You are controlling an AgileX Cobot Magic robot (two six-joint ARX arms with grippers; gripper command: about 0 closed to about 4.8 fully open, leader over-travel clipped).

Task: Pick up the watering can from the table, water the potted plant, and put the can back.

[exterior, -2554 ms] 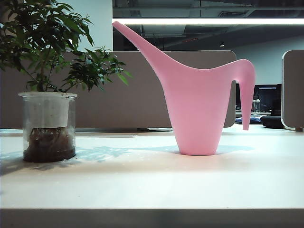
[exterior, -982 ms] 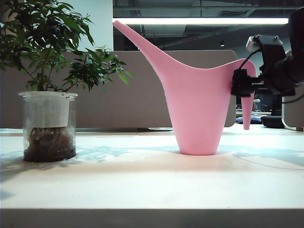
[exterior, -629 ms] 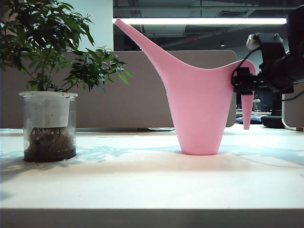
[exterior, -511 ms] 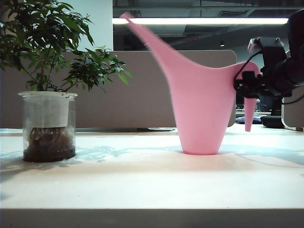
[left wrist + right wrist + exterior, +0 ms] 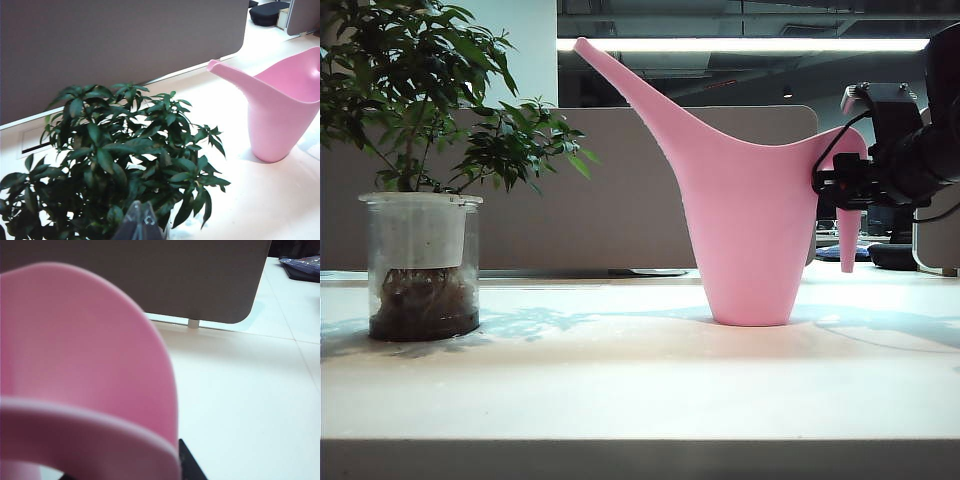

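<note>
Green plant [image 5: 415, 120] sits at far left of the table [image 5: 620, 390], unwatered as far as I can see; the left gripper [image 5: 140, 222] hangs above its leaves, only a blurred tip in its wrist view, with its jaws shut. Pink can [image 5: 745, 200] stands on the table right of centre, base down, spout aimed up toward the plant. The right gripper [image 5: 840, 185] is at the handle on the far right, jaws apparently clamped on it, though its wrist view shows pink plastic filling only the left of the frame. Task is at the grasp step: lifting, pouring and putting back all remain. Versus the earlier frames, the arm has arrived at the handle and the can has slid slightly right.
</note>
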